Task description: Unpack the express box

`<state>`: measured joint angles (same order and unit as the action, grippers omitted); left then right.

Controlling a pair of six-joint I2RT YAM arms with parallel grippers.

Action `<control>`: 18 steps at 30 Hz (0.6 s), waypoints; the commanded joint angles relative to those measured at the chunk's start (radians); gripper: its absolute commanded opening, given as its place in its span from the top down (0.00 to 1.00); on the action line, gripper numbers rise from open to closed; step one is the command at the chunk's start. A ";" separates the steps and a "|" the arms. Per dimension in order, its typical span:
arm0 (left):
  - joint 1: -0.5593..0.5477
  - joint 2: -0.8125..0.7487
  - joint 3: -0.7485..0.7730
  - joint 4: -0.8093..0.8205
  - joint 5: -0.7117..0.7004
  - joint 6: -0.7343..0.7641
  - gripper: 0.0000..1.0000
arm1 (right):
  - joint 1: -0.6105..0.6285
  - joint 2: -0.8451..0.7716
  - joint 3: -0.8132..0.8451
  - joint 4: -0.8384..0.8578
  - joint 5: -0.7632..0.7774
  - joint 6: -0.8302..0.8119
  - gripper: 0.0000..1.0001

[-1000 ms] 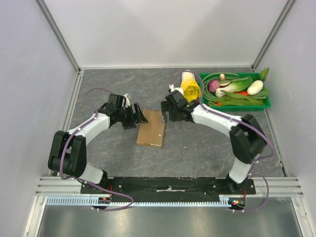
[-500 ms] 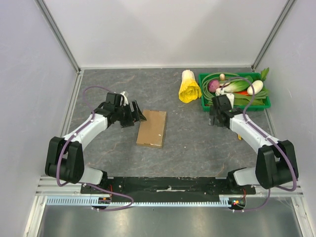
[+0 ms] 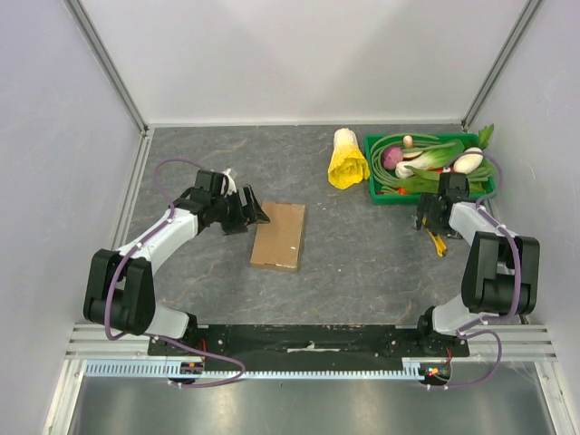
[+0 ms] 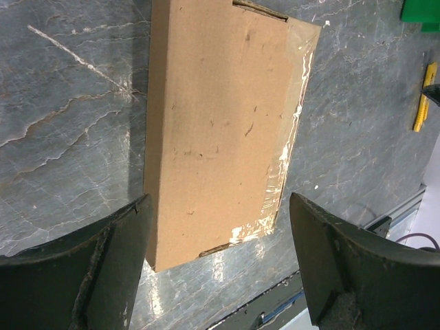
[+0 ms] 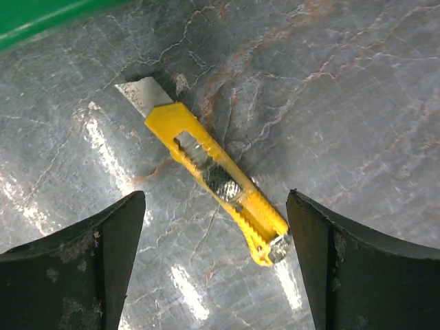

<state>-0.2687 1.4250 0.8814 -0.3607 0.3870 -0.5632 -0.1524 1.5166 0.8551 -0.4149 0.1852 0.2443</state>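
The express box [image 3: 279, 236] is a flat brown cardboard mailer, closed, lying on the grey table; clear tape runs along its right edge in the left wrist view [image 4: 220, 124]. My left gripper [image 3: 251, 216] is open and empty just left of the box's far end, its jaws wide apart [image 4: 216, 261]. My right gripper [image 3: 428, 223] is open and empty at the far right, above a yellow utility knife [image 5: 213, 180] with its blade out. The knife lies flat on the table between the jaws and also shows in the top view [image 3: 437, 242].
A green tray [image 3: 431, 191] of vegetables stands at the back right, close behind my right gripper. A yellow cabbage-like vegetable [image 3: 347, 159] lies left of the tray. Walls close in the table on three sides.
My right arm has swung from the box's far end over to the right, by the tray and the knife. My left gripper has shifted only slightly. The box has not moved.
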 commanded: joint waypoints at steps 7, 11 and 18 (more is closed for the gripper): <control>0.000 0.003 0.022 0.016 0.021 0.028 0.15 | -0.127 0.089 -0.036 0.119 -0.283 0.022 0.11; 0.002 0.003 0.025 0.014 0.023 0.028 0.15 | -0.125 0.096 -0.062 0.116 -0.317 0.064 0.16; 0.002 0.008 0.021 0.017 0.030 0.025 0.15 | -0.004 0.005 -0.114 0.091 -0.231 0.138 0.23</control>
<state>-0.2684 1.4281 0.8814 -0.3611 0.3954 -0.5629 -0.2352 1.5497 0.7940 -0.2649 -0.0280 0.3077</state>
